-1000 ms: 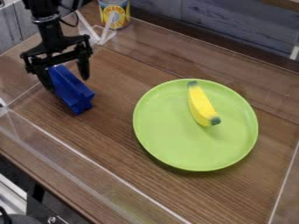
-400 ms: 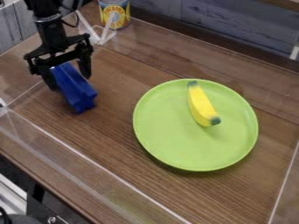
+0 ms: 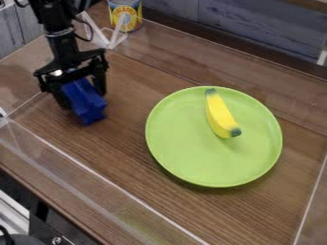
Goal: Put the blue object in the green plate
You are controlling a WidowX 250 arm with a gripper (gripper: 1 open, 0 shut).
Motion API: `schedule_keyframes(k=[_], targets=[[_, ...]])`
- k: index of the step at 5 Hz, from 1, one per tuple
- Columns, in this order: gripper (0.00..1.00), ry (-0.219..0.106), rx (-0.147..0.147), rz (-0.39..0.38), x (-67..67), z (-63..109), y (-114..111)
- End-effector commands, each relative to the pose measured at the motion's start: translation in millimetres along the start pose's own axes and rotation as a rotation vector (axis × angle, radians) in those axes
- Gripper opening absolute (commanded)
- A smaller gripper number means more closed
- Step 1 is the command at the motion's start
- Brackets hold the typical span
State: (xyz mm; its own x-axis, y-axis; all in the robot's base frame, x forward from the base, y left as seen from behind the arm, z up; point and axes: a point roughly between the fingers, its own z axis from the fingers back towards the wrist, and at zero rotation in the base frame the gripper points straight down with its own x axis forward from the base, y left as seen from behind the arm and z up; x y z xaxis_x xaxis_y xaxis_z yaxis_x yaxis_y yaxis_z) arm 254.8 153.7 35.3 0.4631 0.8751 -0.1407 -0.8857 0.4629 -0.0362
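Black fingers [image 3: 72, 78] wide astride blue object [image 3: 84, 101]

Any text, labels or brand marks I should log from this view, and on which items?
Yellow can at the back edge of the table: it carries a printed label with a blue patch, too small and blurred to read.
Blue object, green plate, banana: no writing visible on any of them.
No other signs or numbers can be read.

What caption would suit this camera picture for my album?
Open gripper straddling the blue block; a banana lies on the green plate.
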Motion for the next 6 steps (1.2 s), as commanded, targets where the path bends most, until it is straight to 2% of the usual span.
schedule_keyframes(k=[1, 2, 3, 4, 5, 6], targets=[[1.0, -0.019, -0.014, -0.033, -4.8, 5.8, -5.7], [0.0, -0.018, -0.011, -0.077, -5.1, 15.6, -7.5], [0.0, -0.018, -0.007, -0.13, -7.7, 30.1, -9.8], [0.0, -0.024, -0.019, -0.156, -20.2, 46.9, -25.8], [0.0, -0.031, -0.034, -0.228, -46.5, 72.9, -51.1], [0.0, -0.038, -0.058, -0.276, -75.2, 82.6, -68.0]])
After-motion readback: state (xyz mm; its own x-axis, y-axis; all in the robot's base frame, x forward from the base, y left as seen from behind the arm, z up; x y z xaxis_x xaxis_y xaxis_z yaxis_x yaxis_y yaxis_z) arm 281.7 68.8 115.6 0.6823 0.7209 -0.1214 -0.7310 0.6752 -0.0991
